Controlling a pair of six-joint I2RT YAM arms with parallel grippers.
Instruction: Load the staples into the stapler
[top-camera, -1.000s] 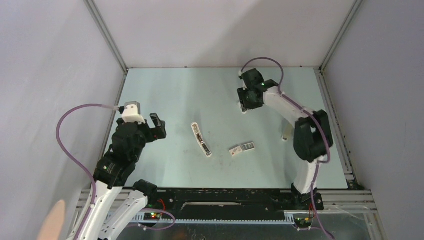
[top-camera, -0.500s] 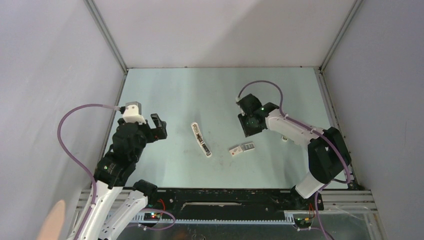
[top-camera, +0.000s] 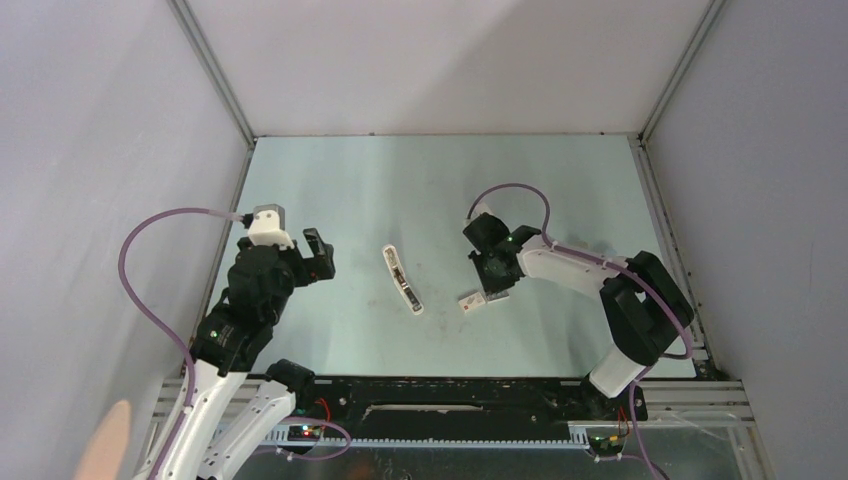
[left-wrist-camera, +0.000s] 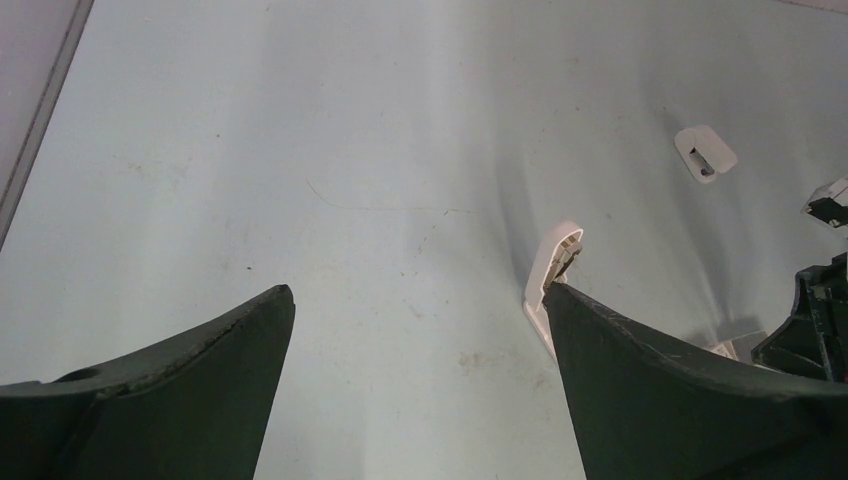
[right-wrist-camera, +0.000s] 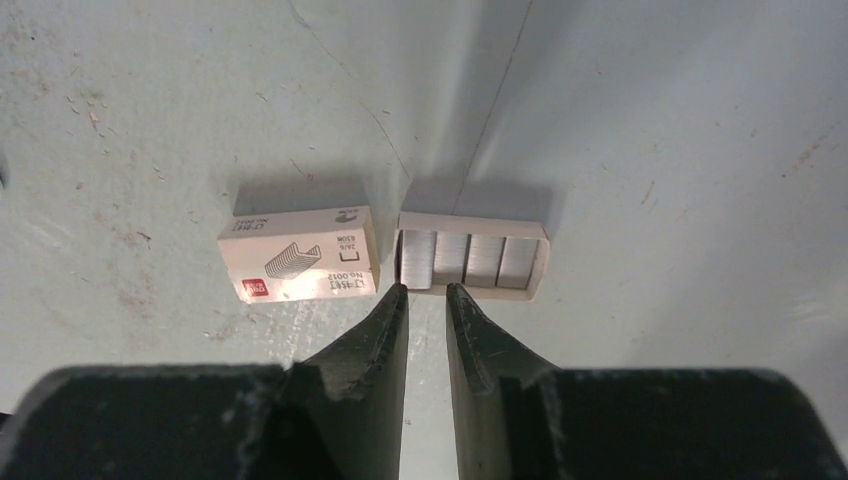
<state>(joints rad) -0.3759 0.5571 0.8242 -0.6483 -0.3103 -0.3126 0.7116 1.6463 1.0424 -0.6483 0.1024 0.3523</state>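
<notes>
The staples lie near the table's middle as two pieces: a white box sleeve (right-wrist-camera: 298, 255) with red print and, just right of it, the tray (right-wrist-camera: 472, 255) holding grey staple strips. My right gripper (right-wrist-camera: 427, 291) hangs directly over them, its tips at the gap between sleeve and tray, jaws a narrow slit apart with nothing between. From above, this gripper (top-camera: 492, 283) covers most of the tray, with the sleeve (top-camera: 467, 301) showing beside it. The white stapler (top-camera: 402, 279) lies left of them. My left gripper (top-camera: 322, 255) is wide open and empty, left of the stapler (left-wrist-camera: 556, 262).
A small white piece (left-wrist-camera: 705, 153) lies on the pale green table (top-camera: 350, 190) beyond the stapler. Grey enclosure walls stand at the left, back and right. The right arm (top-camera: 600, 270) stretches across the right half of the table.
My right arm swung from the back of the table toward the front and now hangs over the staples, its jaws narrowed. The left arm has not moved.
</notes>
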